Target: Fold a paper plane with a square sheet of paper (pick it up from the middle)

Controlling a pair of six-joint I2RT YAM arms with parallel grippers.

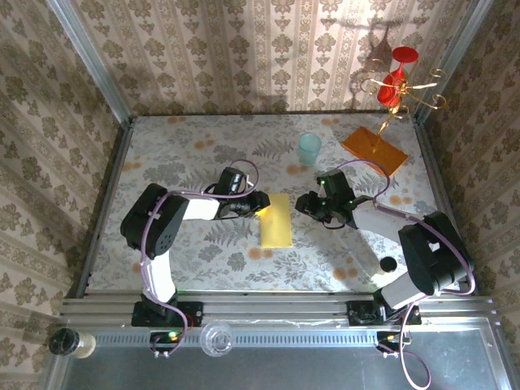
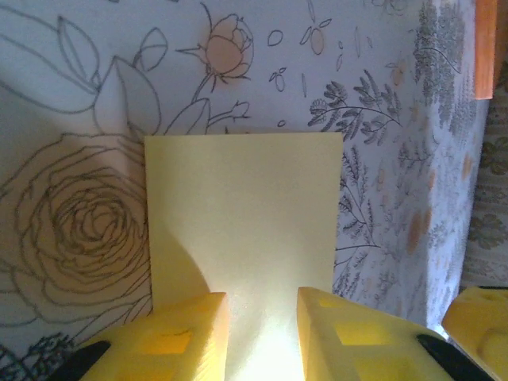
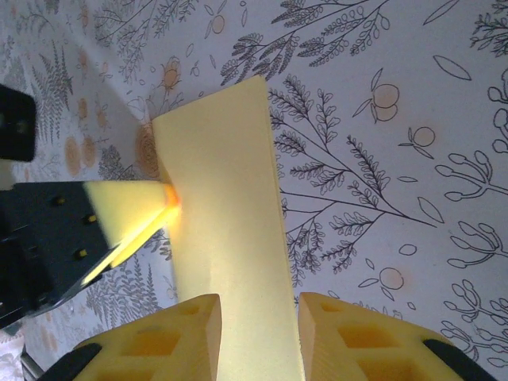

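The yellow sheet of paper lies flat on the floral tablecloth, folded into a narrow rectangle; it has no pointed plane shape. My left gripper reaches in from the left at the sheet's far end. It stands open in the left wrist view, with the paper running under the gap of the gripper. My right gripper sits just right of the sheet. It is open too, beside the far end of the paper. The left gripper's fingertips are over the sheet.
A pale teal cup stands behind the sheet. An orange slab with a gold stand and red glasses sits at the back right, its edge showing in the left wrist view. A small black round object lies near the right arm.
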